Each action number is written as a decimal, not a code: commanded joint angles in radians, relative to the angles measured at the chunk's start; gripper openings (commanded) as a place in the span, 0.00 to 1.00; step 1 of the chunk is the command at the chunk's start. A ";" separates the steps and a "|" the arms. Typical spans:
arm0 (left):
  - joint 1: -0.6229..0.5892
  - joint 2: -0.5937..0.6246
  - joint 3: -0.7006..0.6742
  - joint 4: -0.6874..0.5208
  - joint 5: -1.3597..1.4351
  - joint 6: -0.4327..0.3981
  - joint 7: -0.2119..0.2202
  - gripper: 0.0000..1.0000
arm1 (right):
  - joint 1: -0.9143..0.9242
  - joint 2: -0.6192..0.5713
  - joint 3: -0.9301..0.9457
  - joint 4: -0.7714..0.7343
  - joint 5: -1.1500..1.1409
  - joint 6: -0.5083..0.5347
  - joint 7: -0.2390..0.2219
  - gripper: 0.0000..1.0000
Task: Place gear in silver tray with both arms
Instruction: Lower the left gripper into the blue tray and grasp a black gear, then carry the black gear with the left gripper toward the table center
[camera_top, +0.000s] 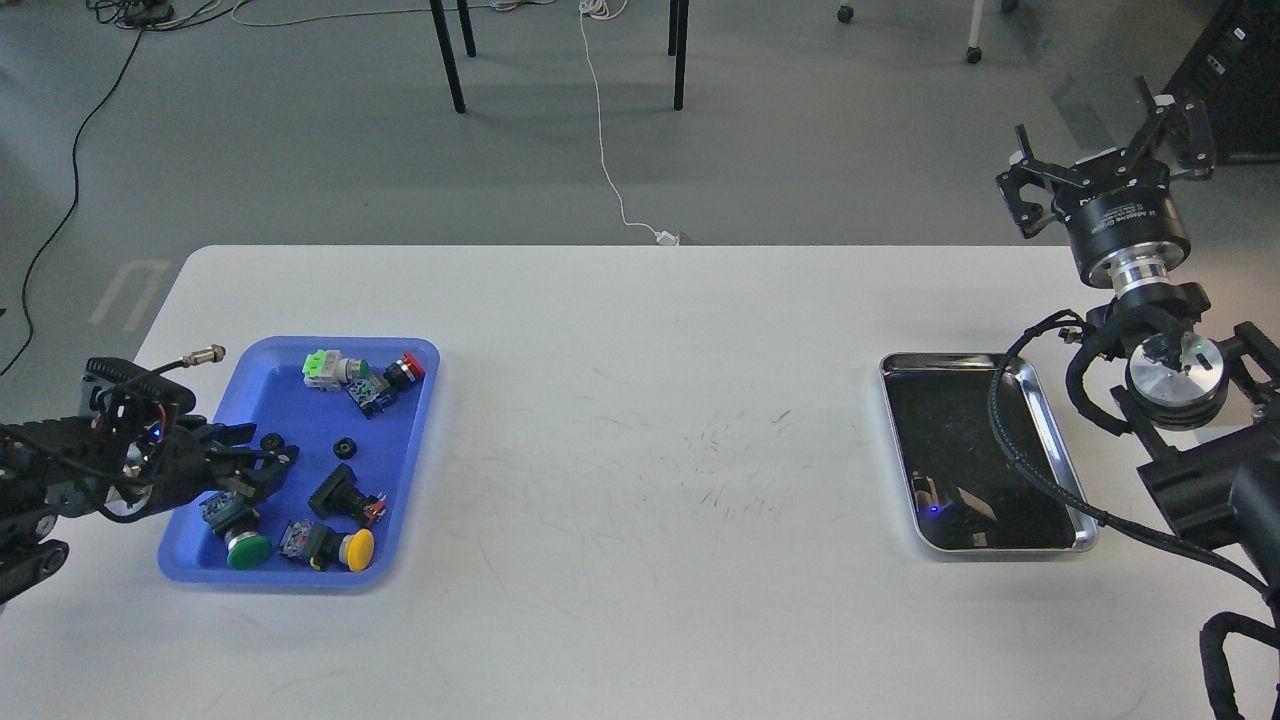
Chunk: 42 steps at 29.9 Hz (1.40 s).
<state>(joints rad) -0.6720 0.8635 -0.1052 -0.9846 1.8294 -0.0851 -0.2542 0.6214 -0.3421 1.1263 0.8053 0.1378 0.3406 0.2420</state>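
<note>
Two small black gears lie in the blue tray (421, 440): one (270, 441) right at my left gripper's fingertips, the other (345, 446) a little to its right. My left gripper (268, 458) reaches low into the tray from the left, its fingers slightly apart and holding nothing I can see. The silver tray (889, 400) lies at the table's right and holds nothing; a black cable crosses its right rim. My right gripper (1100, 155) is open and empty, raised beyond the table's far right corner and well behind the silver tray.
The blue tray also holds several push-button switches: green (247, 550), yellow (357, 549), red (406, 367), a black one (340, 494) and a light green part (320, 366). The white table (640, 450) lies between the trays. Chair legs and cables are on the floor behind.
</note>
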 joint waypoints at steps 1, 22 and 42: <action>-0.001 -0.014 -0.002 0.009 -0.002 0.001 -0.002 0.40 | 0.000 -0.005 0.000 0.000 -0.001 0.000 0.000 0.99; -0.107 0.103 -0.018 -0.116 -0.022 -0.016 -0.031 0.16 | 0.008 -0.009 0.000 -0.002 0.000 -0.002 0.000 0.99; -0.393 -0.312 -0.007 -0.462 0.010 -0.088 -0.005 0.15 | 0.210 -0.092 -0.074 -0.057 0.002 -0.014 -0.017 0.99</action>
<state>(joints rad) -1.0688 0.6522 -0.1155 -1.4584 1.7997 -0.1571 -0.2683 0.7790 -0.4221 1.0610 0.7818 0.1388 0.3310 0.2297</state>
